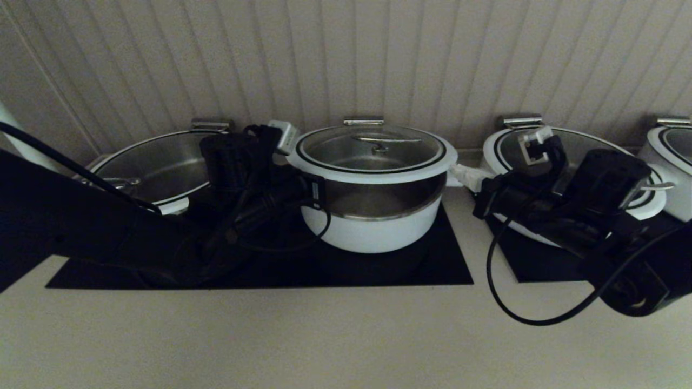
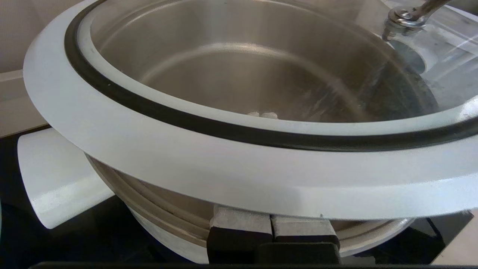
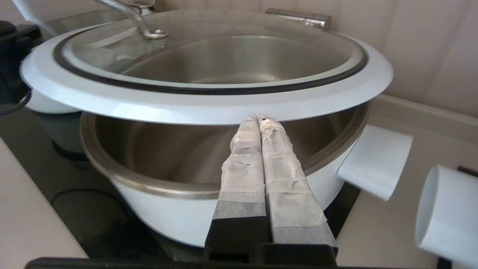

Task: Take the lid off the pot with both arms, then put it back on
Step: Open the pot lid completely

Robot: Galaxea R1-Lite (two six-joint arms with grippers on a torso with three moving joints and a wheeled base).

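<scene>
Daylight between the lid [image 1: 372, 154] and the pot [image 1: 373, 219] shows plainly in the head view: the lid is tilted up at the front above the pot's steel rim, with the left gripper [image 1: 292, 162] at its left edge and the right gripper [image 1: 459, 174] at its right edge. From up there the jaws themselves are too buried under the arms to read. The right wrist view settles that side: the right gripper [image 3: 260, 118] has its two white-wrapped jaws pressed together, their tips touching the underside of the lid's white rim [image 3: 209, 108] (nothing is pinched between them). The left wrist view does the same for the other side, where the left gripper [image 2: 270, 220] has its pads closed flat against each other beneath the rim, with the lid [image 2: 179, 157] lying across their tops.

Only the wrist views show the pot's short white stub handles [image 3: 375, 166], one per side, sticking out just below the raised lid. The lid is clear glass inside a thin black ring and a broad white rim, with a curved steel handle [image 1: 385, 140] at its centre. The pot [image 3: 164, 209] stands on a black cooktop [image 1: 421, 265] set into the pale surface [image 1: 324, 340], between wider white pots to its left [image 1: 157, 170] and right [image 1: 573, 162].
</scene>
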